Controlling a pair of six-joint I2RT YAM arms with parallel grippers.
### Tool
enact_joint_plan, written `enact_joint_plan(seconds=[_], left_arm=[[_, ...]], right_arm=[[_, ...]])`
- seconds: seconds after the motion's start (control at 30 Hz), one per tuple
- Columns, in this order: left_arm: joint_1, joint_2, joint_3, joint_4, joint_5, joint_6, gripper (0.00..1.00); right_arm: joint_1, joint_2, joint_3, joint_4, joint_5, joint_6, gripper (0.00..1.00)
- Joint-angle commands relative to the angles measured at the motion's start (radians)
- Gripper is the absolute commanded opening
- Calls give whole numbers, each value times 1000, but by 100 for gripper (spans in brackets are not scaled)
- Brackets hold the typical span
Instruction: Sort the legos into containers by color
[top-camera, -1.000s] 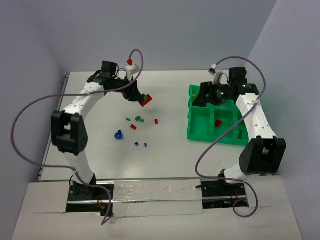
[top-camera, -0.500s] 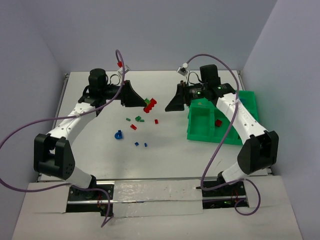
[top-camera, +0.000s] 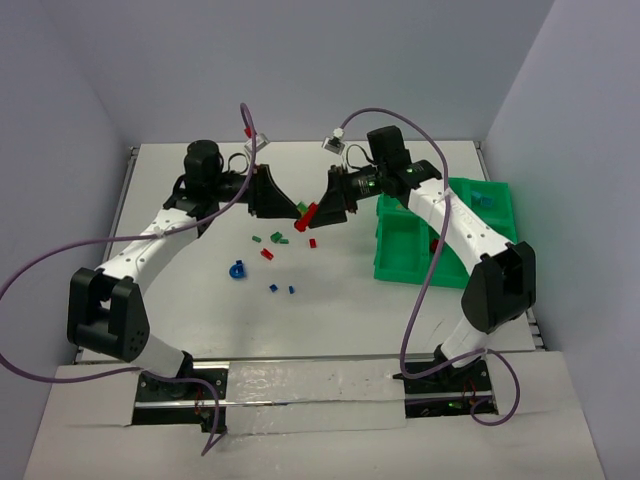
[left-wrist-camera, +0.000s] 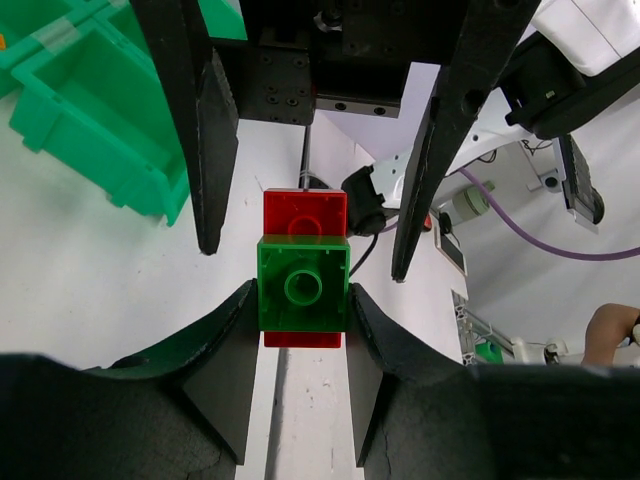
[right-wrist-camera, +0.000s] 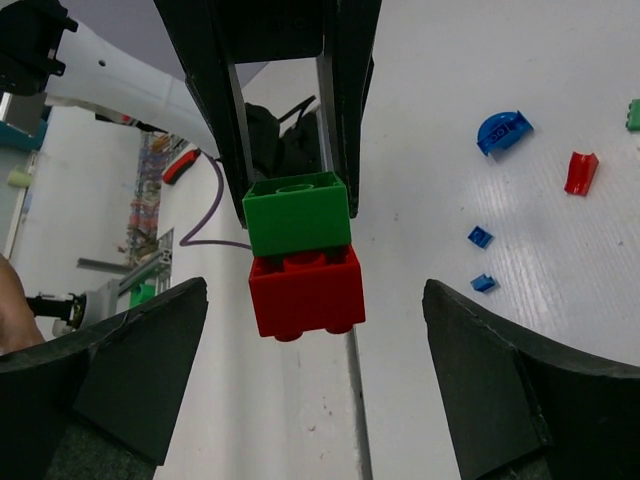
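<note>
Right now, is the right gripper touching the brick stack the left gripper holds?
Apart. In the right wrist view the right gripper stands open, with clear gaps between both fingers and the red and green brick stack.

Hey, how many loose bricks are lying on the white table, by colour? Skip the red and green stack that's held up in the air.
Green bricks: 3
Red bricks: 2
Blue bricks: 3
Total: 8
</note>
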Motion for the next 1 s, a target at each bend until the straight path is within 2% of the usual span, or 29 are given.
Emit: enact_joint_plan(seconds=[0.0, 0.23, 0.33, 0.4, 0.43, 0.53, 0.63, 0.8, 0.9, 0.97], left_arm=[[-15, -45, -7, 73, 28, -30, 0], [-17, -37, -12, 85, 29, -40, 0], [-18, -37, -19, 95, 31, -48, 0], [-18, -35, -19, 87, 28, -42, 0], [-18, -34, -17, 82, 27, -39, 0], [-9, -36, -5, 63, 15, -18, 0], [40, -34, 29, 49, 3, -1, 0], [119, -15, 104, 44, -9, 7, 0], [136, 1, 165, -59, -24, 85, 0], [136, 9, 193, -175, -65, 188, 0]], right_arm=[[13, -3, 47, 63, -43, 24, 87], [20, -19, 26, 93, -57, 21, 54], [20, -28, 15, 102, -60, 18, 44], [20, -34, 6, 108, -69, 13, 30], [20, -35, 4, 106, -73, 10, 27], [20, -46, -3, 50, -80, -51, 5], [20, -57, -28, -36, -74, -145, 0], [-23, -71, -87, -209, -51, -306, 0], [-108, -88, -117, -308, -15, -414, 0], [-175, -113, -138, -380, 42, -452, 0]])
